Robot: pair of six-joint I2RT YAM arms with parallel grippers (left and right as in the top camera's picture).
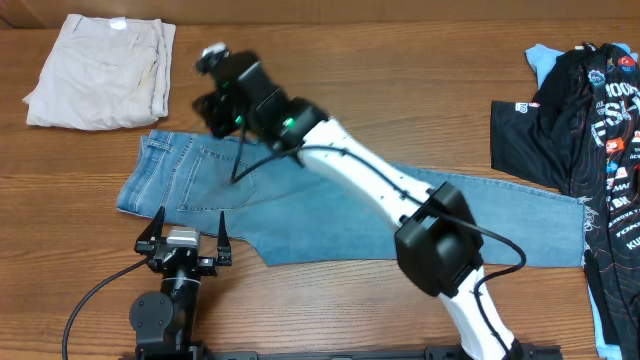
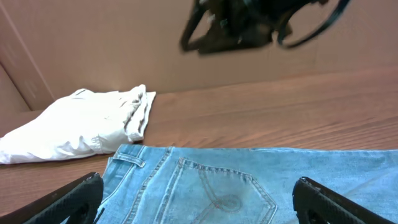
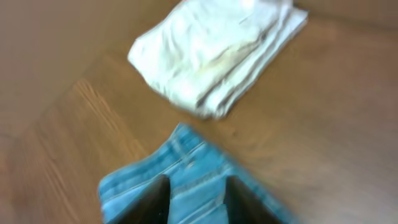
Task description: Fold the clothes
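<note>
The left gripper [image 1: 190,218] gapes wide, empty, jeans [image 1: 200,180] just ahead; right gripper [image 3: 193,190] hangs over their waistband, grip unclear; tee [image 1: 590,110] print unreadable.

Soft, even indoor light, faint shadows — right wrist view motion-blurred, jeans [image 3: 186,160] smeared; other views fairly sharp.

A big brown wooden table [image 1: 400,60] fills the whole scene. Its top has long lines in the wood running left to right. At the far side stands a plain brown wall [image 2: 93,43]. The light is soft and even.
</note>
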